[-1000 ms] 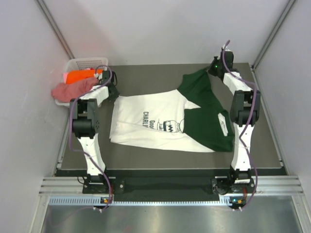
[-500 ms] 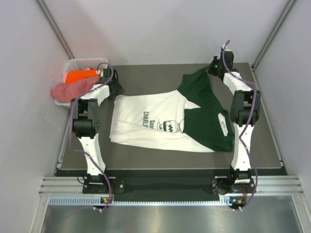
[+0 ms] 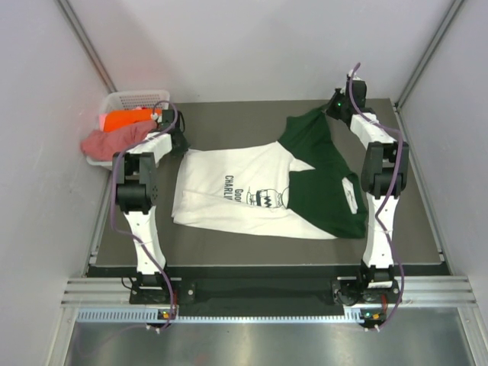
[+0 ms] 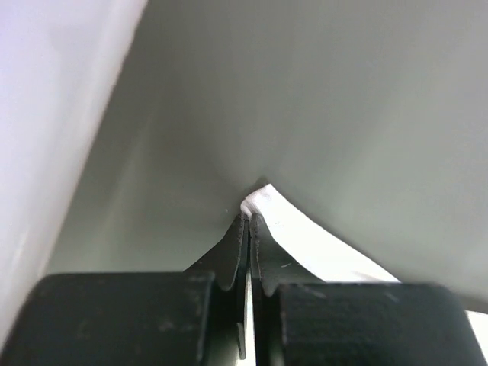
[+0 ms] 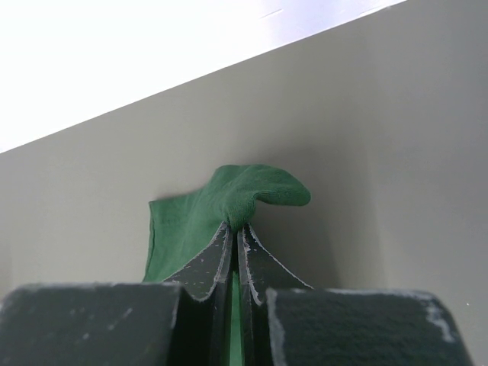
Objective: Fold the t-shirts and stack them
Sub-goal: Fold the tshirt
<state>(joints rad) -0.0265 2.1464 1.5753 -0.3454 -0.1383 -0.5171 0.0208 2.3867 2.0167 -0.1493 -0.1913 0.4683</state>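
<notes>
A white t-shirt (image 3: pixel 236 187) with dark green sleeves and black print lies spread on the dark table. My left gripper (image 3: pixel 183 143) is shut on its white far-left corner (image 4: pixel 263 200). My right gripper (image 3: pixel 333 109) is shut on a bunched dark green fold (image 5: pixel 252 194) at the far right and holds it low over the table. An orange t-shirt (image 3: pixel 124 120) and a dusty pink t-shirt (image 3: pixel 113 139) sit in and over the white basket (image 3: pixel 137 98) at the far left.
The dark table mat (image 3: pixel 229 122) is ringed by pale walls close on both sides and at the back. The basket stands at the table's far left corner beside my left arm.
My left gripper has shifted slightly back to the left at the shirt's white corner. The right arm and the shirt look the same.
</notes>
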